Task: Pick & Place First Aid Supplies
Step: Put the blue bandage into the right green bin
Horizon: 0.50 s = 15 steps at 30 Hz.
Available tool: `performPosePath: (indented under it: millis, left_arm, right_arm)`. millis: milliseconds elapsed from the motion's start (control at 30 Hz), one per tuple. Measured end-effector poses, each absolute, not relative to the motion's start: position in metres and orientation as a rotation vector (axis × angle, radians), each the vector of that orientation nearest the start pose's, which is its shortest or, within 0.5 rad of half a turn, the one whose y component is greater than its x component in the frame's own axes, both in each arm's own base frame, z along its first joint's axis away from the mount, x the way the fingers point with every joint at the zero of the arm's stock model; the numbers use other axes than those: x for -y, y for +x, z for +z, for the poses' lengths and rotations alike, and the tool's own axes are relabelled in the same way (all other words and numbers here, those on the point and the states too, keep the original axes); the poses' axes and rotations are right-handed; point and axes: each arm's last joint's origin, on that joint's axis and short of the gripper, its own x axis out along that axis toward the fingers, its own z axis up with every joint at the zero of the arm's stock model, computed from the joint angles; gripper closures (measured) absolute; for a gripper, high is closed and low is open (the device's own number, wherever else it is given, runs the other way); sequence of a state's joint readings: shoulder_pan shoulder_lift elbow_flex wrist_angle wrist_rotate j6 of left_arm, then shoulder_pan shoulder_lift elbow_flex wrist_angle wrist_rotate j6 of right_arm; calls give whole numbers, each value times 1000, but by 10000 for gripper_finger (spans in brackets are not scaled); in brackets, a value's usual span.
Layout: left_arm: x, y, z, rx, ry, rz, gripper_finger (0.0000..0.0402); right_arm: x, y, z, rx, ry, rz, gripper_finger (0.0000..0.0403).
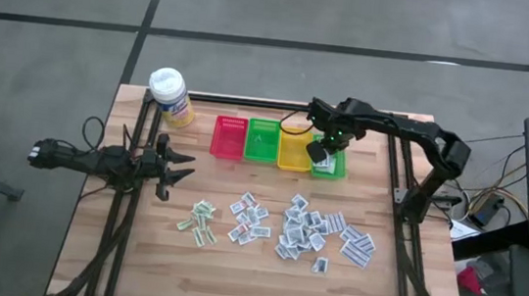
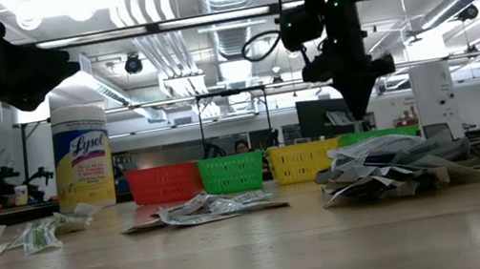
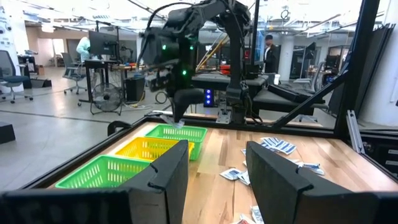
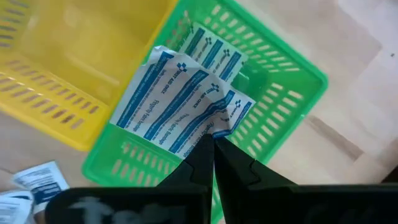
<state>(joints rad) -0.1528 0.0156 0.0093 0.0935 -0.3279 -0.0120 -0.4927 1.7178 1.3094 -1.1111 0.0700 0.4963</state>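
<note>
The first aid supplies are small white packets with blue or green print, lying in loose heaps (image 1: 310, 234) (image 1: 248, 217) (image 1: 200, 221) on the wooden table. My right gripper (image 1: 321, 154) (image 4: 212, 144) points down over the right-hand green basket (image 1: 330, 167) (image 4: 273, 93) and is shut on one blue-printed packet (image 4: 177, 102). Another packet (image 4: 214, 48) shows behind it in that basket. My left gripper (image 1: 180, 167) (image 3: 217, 168) waits open at the table's left side, level, with nothing between its fingers. My right gripper pinches the packet between its two fingers at a crumpled corner (image 4: 219, 121). The fingers come from above, pointing down. The packet hangs below them, lifted clear, over the right-hand green basket's opening.
A row of baskets stands at the far edge: red (image 1: 229, 136), green (image 1: 263, 140), yellow (image 1: 294, 152), then the second green one. A yellow wipes bottle with a white cap (image 1: 171, 96) stands at the far left corner. Bare wood lies along the near edge.
</note>
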Motion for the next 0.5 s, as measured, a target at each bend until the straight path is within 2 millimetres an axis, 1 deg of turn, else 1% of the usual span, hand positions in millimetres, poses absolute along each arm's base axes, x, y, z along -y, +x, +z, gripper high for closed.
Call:
performPosePath:
  millis: [233,500]
  left_arm:
    - [5,97,174,84,-30,179,243]
    - [5,96,174,82,-6,189,243]
  right_arm:
    - [149,274,215,-1431,717,-830,394]
    - [151,278,196,-1494,720,-832,394]
